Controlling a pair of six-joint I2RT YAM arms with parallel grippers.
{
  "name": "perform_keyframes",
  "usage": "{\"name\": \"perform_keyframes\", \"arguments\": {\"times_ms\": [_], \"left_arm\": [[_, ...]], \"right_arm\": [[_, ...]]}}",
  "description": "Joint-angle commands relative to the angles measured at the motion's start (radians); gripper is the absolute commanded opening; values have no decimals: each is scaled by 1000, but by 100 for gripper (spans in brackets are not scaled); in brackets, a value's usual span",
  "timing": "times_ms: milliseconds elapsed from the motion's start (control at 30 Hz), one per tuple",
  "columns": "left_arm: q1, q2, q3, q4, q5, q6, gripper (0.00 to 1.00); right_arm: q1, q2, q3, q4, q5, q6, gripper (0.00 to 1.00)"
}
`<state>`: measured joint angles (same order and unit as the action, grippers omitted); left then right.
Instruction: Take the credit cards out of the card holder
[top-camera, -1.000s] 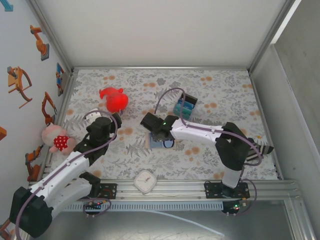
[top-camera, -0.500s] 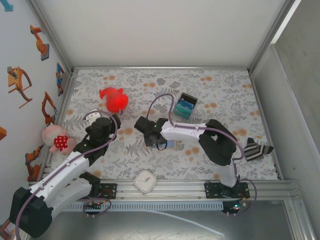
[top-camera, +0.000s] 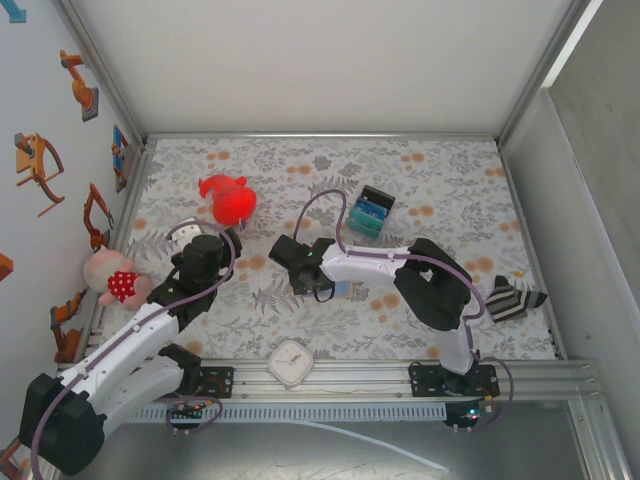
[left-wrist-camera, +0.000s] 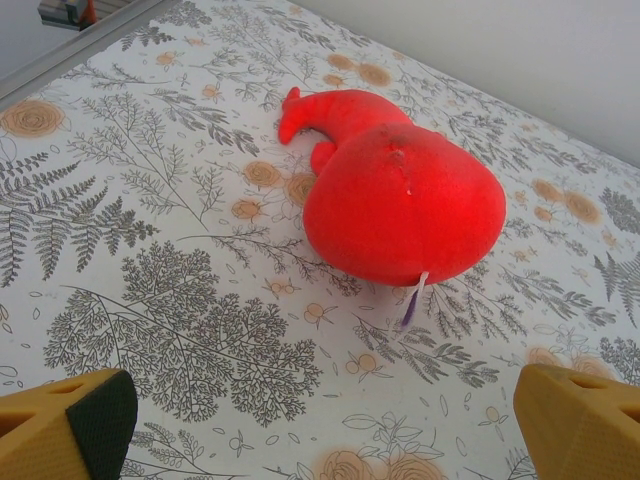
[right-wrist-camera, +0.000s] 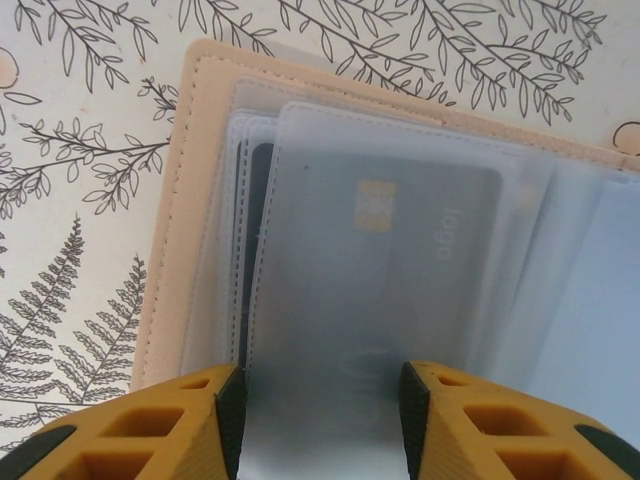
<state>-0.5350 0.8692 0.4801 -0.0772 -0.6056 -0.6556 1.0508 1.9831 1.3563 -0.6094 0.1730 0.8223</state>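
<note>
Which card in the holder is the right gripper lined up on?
The grey chip card in the topmost clear sleeve; the dark card peeks out behind its left edge.

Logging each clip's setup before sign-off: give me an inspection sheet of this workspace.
Surface: floral table cover, flat.
Job's things: card holder lies open; a credit card sits in its clear sleeve.
Clutter: red plush, pink plush, white clock, blue-and-teal block, striped item.
Grippers: left gripper open, empty, facing the red plush; right gripper open, astride the sleeve.
Cables: purple cables loop along both arms.
Surroundings: white walls; stickers on the left wall.
</note>
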Motion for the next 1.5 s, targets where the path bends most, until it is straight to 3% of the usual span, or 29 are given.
{"name": "perform_keyframes", "arguments": {"times_ms": [0, 200, 400, 1067, 1467], "left_arm": [[7, 0, -8, -14, -7, -9, 97], [6, 0, -4, -16, 1, -3, 97], [6, -4, 4, -19, 16, 7, 97], [-7, 21, 17, 22, 102, 56, 97], [-175, 72, 7, 85, 65, 152, 97]], "right_arm": [[2, 12, -41, -27, 27, 13, 42], [-1, -15, -57, -27, 44, 7, 35], [-2, -68, -62, -28, 85, -14, 21], [-55, -261, -222, -45, 215, 12, 24], [-140, -378, -393, 90, 204, -3, 25]]}}
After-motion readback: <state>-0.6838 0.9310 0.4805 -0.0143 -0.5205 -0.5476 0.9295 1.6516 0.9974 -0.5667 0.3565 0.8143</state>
